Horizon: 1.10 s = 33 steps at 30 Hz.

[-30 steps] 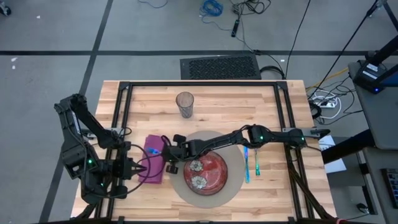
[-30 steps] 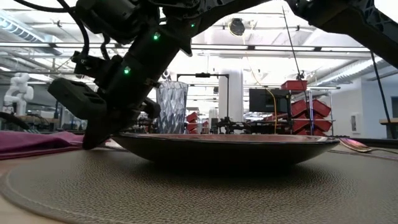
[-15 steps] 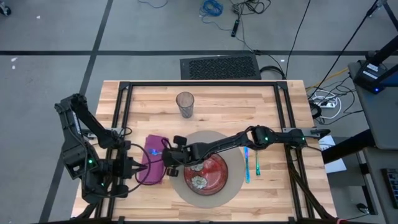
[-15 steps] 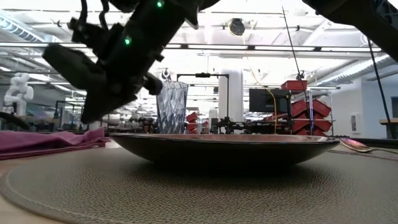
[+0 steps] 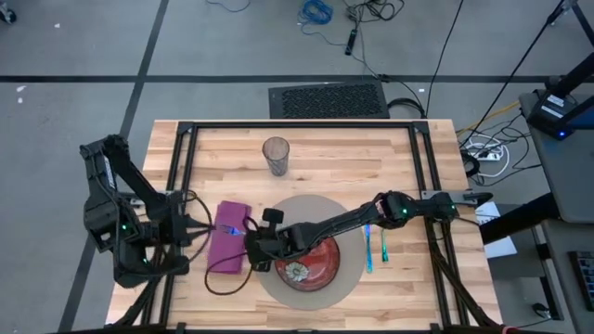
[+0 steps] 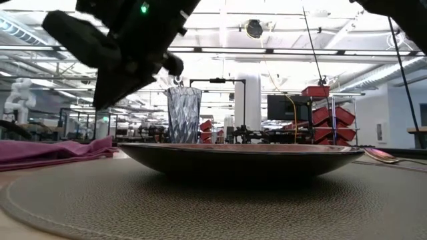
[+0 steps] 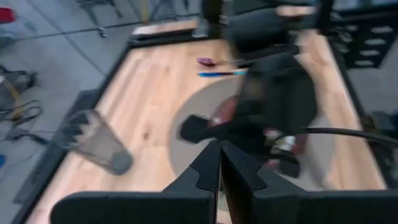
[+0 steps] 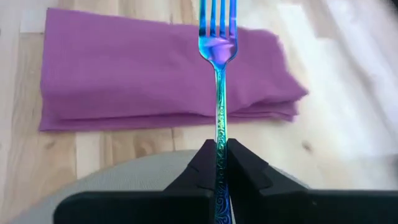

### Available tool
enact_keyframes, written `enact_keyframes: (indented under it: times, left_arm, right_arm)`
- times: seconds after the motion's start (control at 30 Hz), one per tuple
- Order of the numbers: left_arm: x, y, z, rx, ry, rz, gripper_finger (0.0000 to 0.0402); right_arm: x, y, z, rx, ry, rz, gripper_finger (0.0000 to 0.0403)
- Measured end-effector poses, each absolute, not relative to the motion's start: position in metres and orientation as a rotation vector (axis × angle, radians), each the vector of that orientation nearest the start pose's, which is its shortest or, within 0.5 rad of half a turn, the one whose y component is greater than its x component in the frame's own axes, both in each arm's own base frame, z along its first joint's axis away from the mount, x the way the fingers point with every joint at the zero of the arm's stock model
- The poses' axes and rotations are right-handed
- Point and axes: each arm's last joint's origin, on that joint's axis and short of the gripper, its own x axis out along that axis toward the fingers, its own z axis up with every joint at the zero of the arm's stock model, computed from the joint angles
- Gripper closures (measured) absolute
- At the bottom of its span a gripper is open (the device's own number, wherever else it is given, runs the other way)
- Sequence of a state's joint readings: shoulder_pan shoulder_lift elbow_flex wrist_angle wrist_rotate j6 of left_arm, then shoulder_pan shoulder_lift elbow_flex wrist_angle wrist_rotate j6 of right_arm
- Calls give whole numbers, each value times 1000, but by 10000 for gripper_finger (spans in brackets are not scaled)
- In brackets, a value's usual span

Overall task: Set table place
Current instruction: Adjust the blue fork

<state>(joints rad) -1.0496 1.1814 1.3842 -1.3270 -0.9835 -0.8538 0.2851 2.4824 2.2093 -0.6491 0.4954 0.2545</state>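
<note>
A purple napkin (image 5: 226, 249) lies folded on the table (image 5: 306, 144), left of the round mat (image 5: 350, 278). The red plate (image 5: 320, 262) rests on the mat. My right gripper (image 5: 252, 247) hangs over the mat's left edge, shut on an iridescent blue fork (image 8: 217, 93) whose tines reach out over the napkin (image 8: 155, 68). My left gripper (image 7: 219, 163) is shut on nothing and sits left of the napkin (image 5: 199, 226). A clear glass (image 5: 276, 156) stands at the far side. Blue and pink cutlery (image 5: 375, 244) lies right of the plate. My right gripper pinches the fork's handle (image 8: 219, 148) between its two fingers. The fingers come from the table's right, slanting down, and the fork runs on along their line. Its tines (image 8: 217, 14) stand over the napkin; whether they touch it, I cannot tell.
The table's black frame bars (image 5: 181, 176) run along the left, far and right sides. A black cable (image 5: 218, 283) hangs in a loop from my right gripper near the napkin. In the low view the glass (image 6: 183, 115) stands behind the plate (image 6: 243, 159).
My right gripper has risen and shifted toward the table's near edge, carrying the fork with it. My left gripper has drawn back from the napkin toward the far side, staying shut.
</note>
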Motion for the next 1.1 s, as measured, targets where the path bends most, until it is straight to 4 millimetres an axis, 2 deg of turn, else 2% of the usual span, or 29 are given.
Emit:
enact_keyframes:
  times: [0.2,0.4,0.63,0.93,1.1]
  left_arm:
    - [96,-115,384,34,475,355,402]
    - [90,-102,383,-108,316,426,402]
    - [93,-102,351,-184,206,512,402]
    - [99,-104,314,-224,-60,557,399]
    - [106,-105,295,-280,-88,592,349]
  right_arm:
    - [505,163,207,-158,742,-368,403]
    - [487,184,240,-231,626,-491,403]
    - [469,194,275,-270,509,-614,403]
    - [461,191,292,-324,439,-745,403]
    - [460,186,298,-328,430,-766,403]
